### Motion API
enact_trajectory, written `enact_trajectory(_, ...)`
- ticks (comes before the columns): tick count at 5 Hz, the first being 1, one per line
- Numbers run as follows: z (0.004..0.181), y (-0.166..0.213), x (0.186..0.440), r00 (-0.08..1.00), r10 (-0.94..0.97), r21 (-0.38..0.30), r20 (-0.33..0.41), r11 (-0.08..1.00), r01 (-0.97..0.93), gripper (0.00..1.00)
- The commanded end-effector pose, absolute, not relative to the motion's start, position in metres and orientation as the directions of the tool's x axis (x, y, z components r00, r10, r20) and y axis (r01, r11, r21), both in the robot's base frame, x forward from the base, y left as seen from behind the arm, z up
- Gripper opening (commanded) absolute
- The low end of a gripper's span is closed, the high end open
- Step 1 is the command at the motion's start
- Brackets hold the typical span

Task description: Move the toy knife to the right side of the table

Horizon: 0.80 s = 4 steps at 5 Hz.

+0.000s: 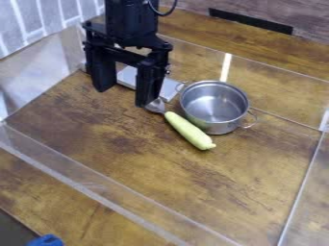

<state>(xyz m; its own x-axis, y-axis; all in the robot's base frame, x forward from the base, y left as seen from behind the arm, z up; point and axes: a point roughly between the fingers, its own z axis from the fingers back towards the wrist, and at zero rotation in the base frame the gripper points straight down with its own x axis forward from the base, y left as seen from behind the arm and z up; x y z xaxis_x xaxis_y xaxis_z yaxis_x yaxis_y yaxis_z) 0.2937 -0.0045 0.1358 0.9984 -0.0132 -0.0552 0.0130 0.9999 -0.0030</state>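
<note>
The gripper, jaws spread wide and empty, was seen at upper centre, above and left of the toy knife lying beside the pot; the approach step was judged in hand, a descent over the knife being required next.

table: dark wood planks | pot: shiny steel | toy knife: smooth yellow-green plastic
</note>
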Motion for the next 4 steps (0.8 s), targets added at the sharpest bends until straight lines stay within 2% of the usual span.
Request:
enact_trajectory(1, 0.121, -0.013, 0.287, 0.996, 0.021, -0.008, -0.082, 1.0, -0.022, 1.0)
enact_trajectory(2, 0.114, -0.009, 0.301, 0.988, 0.136, -0.03, -0.068, 0.99, -0.138, 1.0)
enact_trajectory(4, 0.105, -0.003, 0.332, 0.905, 0.423, -0.098, -0.04, 0.9, -0.425, 1.0)
